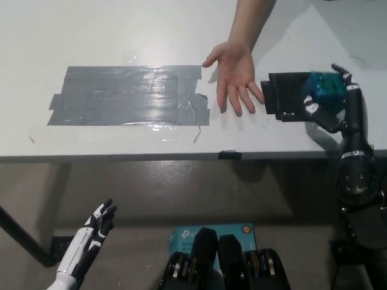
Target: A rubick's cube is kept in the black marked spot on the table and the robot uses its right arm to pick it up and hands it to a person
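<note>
The right hand [336, 104] wraps its fingers around the Rubik's cube [323, 92], leaving most of it in view; only teal-blue faces show, at the right edge of the black marked spot [284, 96] on the table [121, 30]. A person's hand [234, 80] lies palm-up, open, just left of the spot. The left hand [100, 220] rests below the table edge, fingers apart, holding nothing.
</note>
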### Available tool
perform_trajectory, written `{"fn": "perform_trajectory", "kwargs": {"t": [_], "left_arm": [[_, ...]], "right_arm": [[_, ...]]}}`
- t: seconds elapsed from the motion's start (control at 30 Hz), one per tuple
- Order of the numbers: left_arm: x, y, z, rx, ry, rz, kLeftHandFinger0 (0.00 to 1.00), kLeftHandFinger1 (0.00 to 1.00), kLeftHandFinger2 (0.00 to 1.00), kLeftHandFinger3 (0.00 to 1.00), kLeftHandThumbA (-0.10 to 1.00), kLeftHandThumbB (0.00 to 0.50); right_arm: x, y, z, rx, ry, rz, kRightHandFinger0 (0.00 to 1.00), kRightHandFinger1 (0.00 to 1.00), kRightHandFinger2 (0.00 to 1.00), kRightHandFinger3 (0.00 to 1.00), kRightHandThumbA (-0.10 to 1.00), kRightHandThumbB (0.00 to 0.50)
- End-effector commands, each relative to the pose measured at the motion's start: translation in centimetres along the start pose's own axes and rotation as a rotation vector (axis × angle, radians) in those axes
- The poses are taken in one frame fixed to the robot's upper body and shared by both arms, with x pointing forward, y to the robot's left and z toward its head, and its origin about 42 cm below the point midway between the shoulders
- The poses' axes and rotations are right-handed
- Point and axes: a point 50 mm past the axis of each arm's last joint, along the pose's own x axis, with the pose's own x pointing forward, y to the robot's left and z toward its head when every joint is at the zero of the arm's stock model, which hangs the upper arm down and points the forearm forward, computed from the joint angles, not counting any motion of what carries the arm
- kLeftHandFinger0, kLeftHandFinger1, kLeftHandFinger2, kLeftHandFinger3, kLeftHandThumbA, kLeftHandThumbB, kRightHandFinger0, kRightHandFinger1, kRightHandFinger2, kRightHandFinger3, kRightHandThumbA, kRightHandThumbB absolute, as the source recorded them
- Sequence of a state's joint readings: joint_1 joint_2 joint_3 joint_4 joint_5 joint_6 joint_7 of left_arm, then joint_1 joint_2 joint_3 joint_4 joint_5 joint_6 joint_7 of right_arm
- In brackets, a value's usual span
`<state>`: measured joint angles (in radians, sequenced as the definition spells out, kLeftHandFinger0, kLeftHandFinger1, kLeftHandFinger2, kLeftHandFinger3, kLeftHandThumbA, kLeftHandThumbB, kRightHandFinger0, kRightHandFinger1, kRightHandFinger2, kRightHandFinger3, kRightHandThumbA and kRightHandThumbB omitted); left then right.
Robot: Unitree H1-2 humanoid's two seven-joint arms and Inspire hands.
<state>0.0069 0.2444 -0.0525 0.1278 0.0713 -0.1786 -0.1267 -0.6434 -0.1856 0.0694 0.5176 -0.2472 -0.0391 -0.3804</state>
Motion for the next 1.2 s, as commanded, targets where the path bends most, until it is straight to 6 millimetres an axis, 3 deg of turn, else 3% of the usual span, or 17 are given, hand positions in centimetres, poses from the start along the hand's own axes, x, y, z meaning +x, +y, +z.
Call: {"fn": "perform_trajectory", "kwargs": {"t": [0.0, 0.23, 0.57, 0.7, 0.73, 0.77, 0.8, 0.87, 0.93, 0.97, 1.07, 1.17], "left_arm": [[-0.9, 0.4, 1.3, 0.016, -0.040, -0.014, 0.98, 1.00, 1.00, 1.00, 0.94, 0.270], [-1.3, 0.3, 1.6, 0.041, -0.052, -0.018, 0.98, 1.00, 0.98, 1.00, 0.94, 0.271], [-1.9, 0.5, 1.8, 0.039, -0.042, -0.013, 1.00, 1.00, 0.97, 1.00, 0.93, 0.305], [-2.2, 0.4, 1.8, 0.044, -0.037, -0.017, 0.98, 0.99, 0.96, 1.00, 0.92, 0.331], [-2.3, 0.3, 1.8, 0.042, -0.038, -0.018, 0.98, 0.99, 0.96, 1.00, 0.92, 0.330], [-2.3, 0.3, 1.9, 0.043, -0.037, -0.018, 0.97, 0.99, 0.96, 1.00, 0.92, 0.331], [-2.3, 0.4, 1.8, 0.046, -0.042, -0.016, 0.96, 0.98, 0.95, 1.00, 0.92, 0.335], [-2.6, 0.2, 1.8, 0.041, -0.045, -0.014, 0.96, 0.98, 0.95, 1.00, 0.91, 0.330], [-2.8, 0.1, 1.7, 0.036, -0.044, -0.017, 0.96, 0.97, 0.95, 1.00, 0.91, 0.329], [-2.9, 0.1, 1.7, 0.051, -0.044, -0.021, 0.96, 0.97, 0.95, 1.00, 0.93, 0.321], [-2.9, 0.0, 1.7, 0.052, -0.046, -0.027, 0.97, 0.97, 0.96, 1.00, 0.91, 0.320], [-2.9, 0.0, 1.8, 0.045, -0.038, -0.025, 0.96, 0.97, 0.95, 1.00, 0.90, 0.329]], "right_arm": [[2.1, -3.3, 15.5, 0.122, -0.333, -0.065, 0.00, 0.33, 0.82, 0.88, -0.10, 0.183], [4.5, -0.1, 18.6, 0.095, -0.332, 0.042, 0.01, 0.45, 0.86, 0.98, -0.10, 0.177], [8.4, 5.2, 18.8, -0.032, -0.277, 0.115, 0.01, 0.46, 0.85, 0.92, -0.10, 0.199], [9.5, 7.4, 18.1, -0.084, -0.217, 0.159, 0.01, 0.49, 0.88, 0.94, -0.10, 0.202], [9.6, 7.8, 18.0, -0.100, -0.200, 0.163, 0.05, 0.50, 0.88, 0.94, -0.10, 0.231], [9.7, 8.2, 17.7, -0.105, -0.193, 0.172, 0.01, 0.45, 0.84, 0.91, -0.10, 0.210], [9.7, 8.7, 17.4, -0.116, -0.181, 0.183, 0.00, 0.27, 0.64, 0.84, -0.10, 0.205], [9.7, 9.6, 16.4, -0.133, -0.144, 0.207, 0.00, 0.18, 0.58, 0.82, -0.10, 0.203], [9.4, 10.3, 15.4, -0.149, -0.119, 0.231, 0.00, 0.21, 0.65, 0.85, -0.10, 0.204], [9.3, 10.6, 14.6, -0.167, -0.098, 0.246, 0.00, 0.27, 0.75, 0.89, -0.10, 0.203], [9.0, 11.2, 13.1, -0.192, -0.053, 0.270, 0.00, 0.35, 0.83, 0.91, -0.10, 0.209], [8.4, 11.6, 11.2, -0.213, 0.003, 0.290, 0.00, 0.32, 0.72, 0.83, -0.10, 0.204]]}}
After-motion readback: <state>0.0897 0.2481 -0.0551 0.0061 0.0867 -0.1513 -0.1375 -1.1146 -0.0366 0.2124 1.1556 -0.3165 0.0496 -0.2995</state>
